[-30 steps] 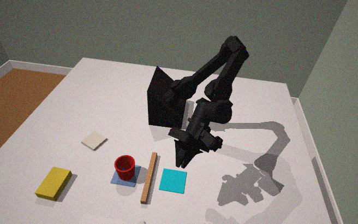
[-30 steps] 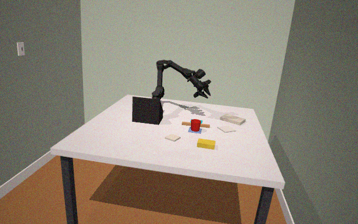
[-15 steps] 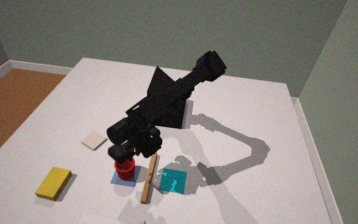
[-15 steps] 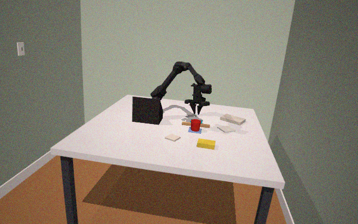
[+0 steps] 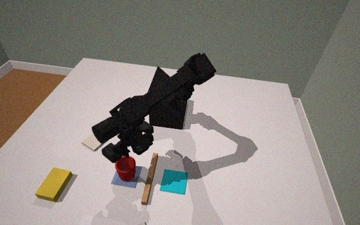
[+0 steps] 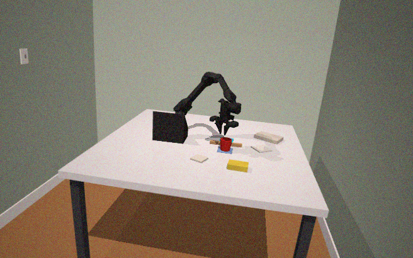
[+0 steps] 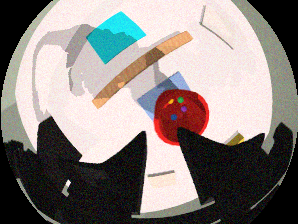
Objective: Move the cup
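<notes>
Cup (image 5: 125, 168), red, stands on the blue pad (image 5: 121, 181) in the top view, the gripper (image 5: 124, 154) just above its rim; a wooden bar (image 5: 150, 178) separates it from the cyan pad (image 5: 174, 181). No writing shows anywhere. From the exterior view, the fingers hang just over the cup, parted and holding nothing. At the wrist, coloured marbles (image 7: 178, 108) lie inside the cup.

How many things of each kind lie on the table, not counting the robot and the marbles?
Red cup: 1
Pads, blue and cyan: 2
Wooden bar: 1
Yellow block: 1
Pale slabs: 3
Total: 8
</notes>
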### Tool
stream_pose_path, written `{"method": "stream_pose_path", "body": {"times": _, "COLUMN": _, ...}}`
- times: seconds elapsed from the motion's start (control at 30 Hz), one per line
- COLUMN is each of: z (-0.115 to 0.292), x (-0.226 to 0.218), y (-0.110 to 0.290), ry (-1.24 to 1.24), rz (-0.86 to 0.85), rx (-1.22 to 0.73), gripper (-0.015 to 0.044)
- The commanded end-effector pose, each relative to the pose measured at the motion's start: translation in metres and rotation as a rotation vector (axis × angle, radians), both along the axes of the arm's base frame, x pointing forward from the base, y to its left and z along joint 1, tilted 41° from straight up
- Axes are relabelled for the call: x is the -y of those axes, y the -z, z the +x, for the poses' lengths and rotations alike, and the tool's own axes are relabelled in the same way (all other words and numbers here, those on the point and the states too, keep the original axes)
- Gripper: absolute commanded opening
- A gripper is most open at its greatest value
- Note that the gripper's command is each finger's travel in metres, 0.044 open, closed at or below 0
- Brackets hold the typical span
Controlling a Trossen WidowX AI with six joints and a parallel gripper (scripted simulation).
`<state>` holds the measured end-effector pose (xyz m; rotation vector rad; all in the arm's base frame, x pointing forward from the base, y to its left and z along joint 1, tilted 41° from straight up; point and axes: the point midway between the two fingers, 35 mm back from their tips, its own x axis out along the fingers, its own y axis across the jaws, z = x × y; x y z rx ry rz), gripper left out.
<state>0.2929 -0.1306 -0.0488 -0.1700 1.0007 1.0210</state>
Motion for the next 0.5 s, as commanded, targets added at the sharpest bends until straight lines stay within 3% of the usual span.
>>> {"method": "stream_pose_path", "body": {"times": 0.0, "z": 0.001, "x": -0.005, "y": 0.005, "ry": -0.003, "rz": 0.006, "rx": -0.003, "gripper": 0.0148}}
{"method": "stream_pose_path", "body": {"times": 0.47, "z": 0.004, "x": -0.020, "y": 0.023, "ry": -0.003, "rz": 0.007, "rx": -0.002, "gripper": 0.0148}}
